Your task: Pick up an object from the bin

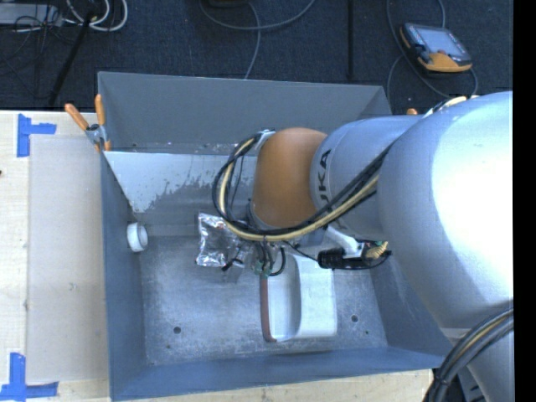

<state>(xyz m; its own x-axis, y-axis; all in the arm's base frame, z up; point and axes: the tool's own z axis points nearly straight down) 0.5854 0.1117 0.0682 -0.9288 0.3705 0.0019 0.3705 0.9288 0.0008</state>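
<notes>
A crumpled, shiny silver wrapper (213, 241) lies near the middle of the bin floor. My gripper (263, 261) shows as dark parts just right of the wrapper, close to its lower right edge; the rest of it is hidden under the arm's orange cover. A white rectangular tray-like piece with a brown left edge (295, 305) lies right below the gripper, towards the front of the bin.
A small white cylinder (136, 237) rests against the bin's left wall. The arm and its cables reach in from the right and cover the bin's right part. Bare grey floor shows at the front left.
</notes>
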